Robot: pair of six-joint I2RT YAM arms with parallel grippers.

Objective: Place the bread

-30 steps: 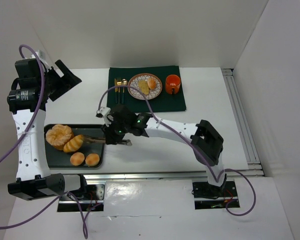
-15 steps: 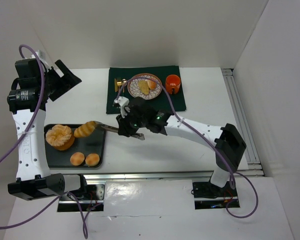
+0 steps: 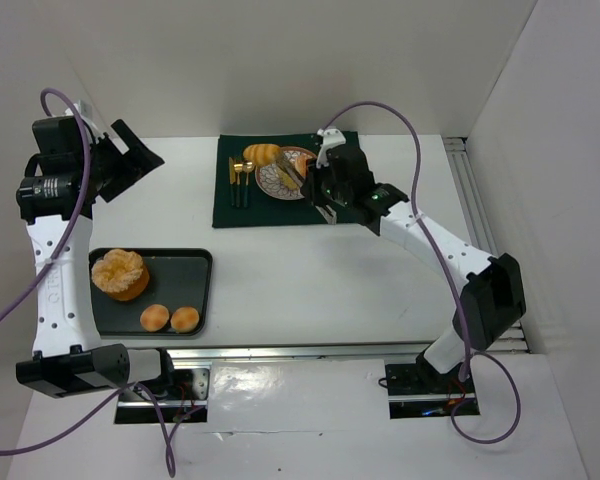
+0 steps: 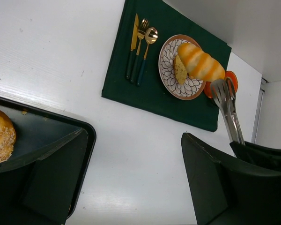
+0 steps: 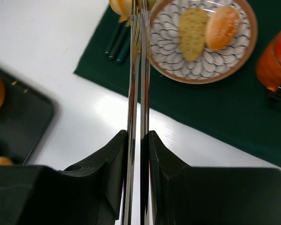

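bread: long roll (image 3: 262,154), golden-orange with paler bands across its back, smooth glossy crust, ends rounded.
bread, place: pinched at one end in the tips of the tongs (image 4: 227,110), at the edge of the plate (image 4: 166,70). In the left wrist view it overlaps the plate's rim; in the top view it sits over the cutlery (image 4: 140,51) side. Whether it touches the plate I cannot tell.
right hand: the right hand (image 5: 139,140) has its fingers drawn close together and clamped on the tongs' two arms, which run straight out between them.
left hand: the left hand (image 4: 133,136) has its fingers wide apart with nothing between them, and is raised at the bench's left.
plate: patterned, orange rim, on the dark green mat (image 3: 240,210); it carries a flat slice (image 5: 193,33) and a small round bun (image 5: 222,27).
cup: orange cup (image 5: 276,61) on the mat, just beside the plate.
tray: black tray (image 3: 195,260) on the white bench (image 3: 310,270), a short gap from the mat's near corner; it holds a large crusted bun (image 3: 118,273) and two small rolls (image 3: 155,318) side by side.
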